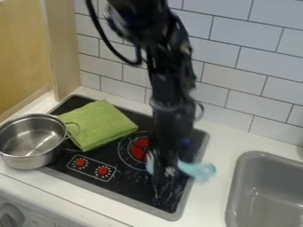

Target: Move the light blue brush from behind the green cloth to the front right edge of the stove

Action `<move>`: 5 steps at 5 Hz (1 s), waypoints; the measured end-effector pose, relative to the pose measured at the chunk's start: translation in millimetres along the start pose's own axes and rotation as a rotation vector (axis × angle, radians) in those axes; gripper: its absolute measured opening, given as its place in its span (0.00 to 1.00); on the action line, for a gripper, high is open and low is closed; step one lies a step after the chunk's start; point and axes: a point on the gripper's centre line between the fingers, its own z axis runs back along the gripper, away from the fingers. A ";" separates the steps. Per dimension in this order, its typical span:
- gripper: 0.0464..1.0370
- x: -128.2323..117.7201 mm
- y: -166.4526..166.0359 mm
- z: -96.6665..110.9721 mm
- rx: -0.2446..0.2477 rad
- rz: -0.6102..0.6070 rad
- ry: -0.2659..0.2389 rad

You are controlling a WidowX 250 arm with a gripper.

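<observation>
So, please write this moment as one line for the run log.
gripper: low over stove, at light-blue object | green cloth: on stove | metal pot: beside cloth | sink: beside stove

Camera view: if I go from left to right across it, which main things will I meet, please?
Silver metal pot with thin handle → green folded cloth → light-blue object at the black gripper → grey rounded-corner sink.

I can read no words or numbers here. Small printed ticks ring two red dots [103,170] on the black stovetop [133,189]; any marks beside the gray knob [10,216] seem too blurred for me.
</observation>
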 end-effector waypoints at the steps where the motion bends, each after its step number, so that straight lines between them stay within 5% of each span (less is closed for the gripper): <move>1: 0.71 8.9 -1.0 -5.1 0.000 -0.040 0.006; 2: 0.76 11.9 -1.2 -6.5 0.000 -0.049 0.008; 3: 0.96 13.1 -1.9 -6.9 0.014 -0.032 0.016; 5: 0.96 2.5 -7.4 3.3 0.029 -0.006 0.041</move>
